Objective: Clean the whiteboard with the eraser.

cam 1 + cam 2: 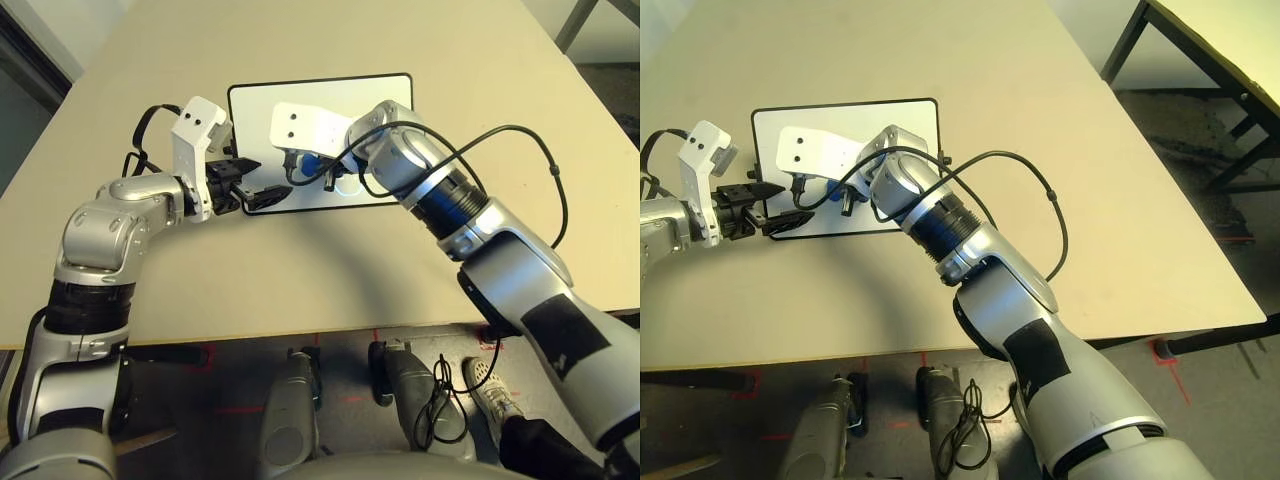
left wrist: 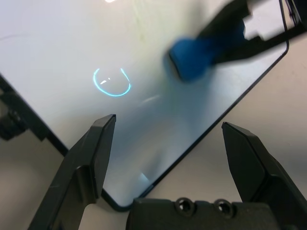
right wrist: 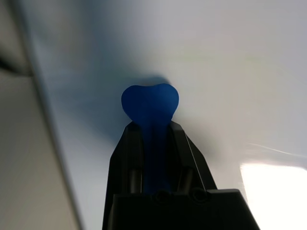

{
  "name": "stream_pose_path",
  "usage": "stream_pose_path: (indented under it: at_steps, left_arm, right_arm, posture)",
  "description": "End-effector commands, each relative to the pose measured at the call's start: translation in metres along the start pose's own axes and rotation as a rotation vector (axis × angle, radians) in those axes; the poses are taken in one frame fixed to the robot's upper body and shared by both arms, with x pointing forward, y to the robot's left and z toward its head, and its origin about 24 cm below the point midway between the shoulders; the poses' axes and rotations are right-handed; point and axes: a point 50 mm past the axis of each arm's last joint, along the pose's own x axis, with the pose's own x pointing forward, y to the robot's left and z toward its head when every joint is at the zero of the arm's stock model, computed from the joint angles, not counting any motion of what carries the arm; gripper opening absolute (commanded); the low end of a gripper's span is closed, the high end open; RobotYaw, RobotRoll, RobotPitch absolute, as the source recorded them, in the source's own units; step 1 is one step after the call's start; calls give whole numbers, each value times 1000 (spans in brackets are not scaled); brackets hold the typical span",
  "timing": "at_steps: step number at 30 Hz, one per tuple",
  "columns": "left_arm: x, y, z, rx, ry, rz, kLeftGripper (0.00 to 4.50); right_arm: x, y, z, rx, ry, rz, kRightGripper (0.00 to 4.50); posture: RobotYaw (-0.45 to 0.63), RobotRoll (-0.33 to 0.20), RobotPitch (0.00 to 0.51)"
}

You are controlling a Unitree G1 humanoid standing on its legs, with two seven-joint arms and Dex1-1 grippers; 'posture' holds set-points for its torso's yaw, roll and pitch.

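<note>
1. Whiteboard: flat on the tan table, ahead of me.
2. Eraser: clamped between the fingers of my right gripper, blue end protruding past the tips, over the board.
3. Left gripper: fingers spread wide, holding nothing, at the board's near corner.
4. Light-blue curved reflection: on the board, beside the eraser.

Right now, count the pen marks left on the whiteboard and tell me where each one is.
No clear pen mark shows on the whiteboard; the light blue open loop is a reflection. The arms cover part of the board, so marks may be hidden.
</note>
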Motion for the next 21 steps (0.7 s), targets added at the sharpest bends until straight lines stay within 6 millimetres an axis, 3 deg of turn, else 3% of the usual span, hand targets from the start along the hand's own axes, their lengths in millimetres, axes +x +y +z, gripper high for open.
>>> stream_pose_path:
  at_steps: [1, 5, 7, 11, 16, 21]
  left_arm:
    - [1, 0, -3, -4, 10, -5, 4500]
    - [2, -1, -3, -5, 7, -8, 4500]
    - [3, -1, -3, -5, 6, -8, 4500]
    - [1, 0, -2, -3, 6, -8, 4500]
    - [0, 2, -2, 0, 10, -6, 4500]
    - [0, 2, -1, 2, 12, -7, 4500]
  right_arm:
    - [-4, -19, 7, 58, -51, -94, 568]
    - [-5, -25, 12, 73, -71, -126, 568]
    - [0, -18, 12, 65, -61, -91, 568]
    - [15, 16, 2, 21, -5, 65, 568]
    - [18, 47, -9, -14, 20, 162, 568]
    - [15, 41, -12, 0, 27, 128, 568]
  posture:
    - [32, 0, 242]
    - [33, 0, 236]
    - [33, 0, 236]
    - [33, 0, 236]
    - [36, 0, 237]
    - [38, 0, 242]
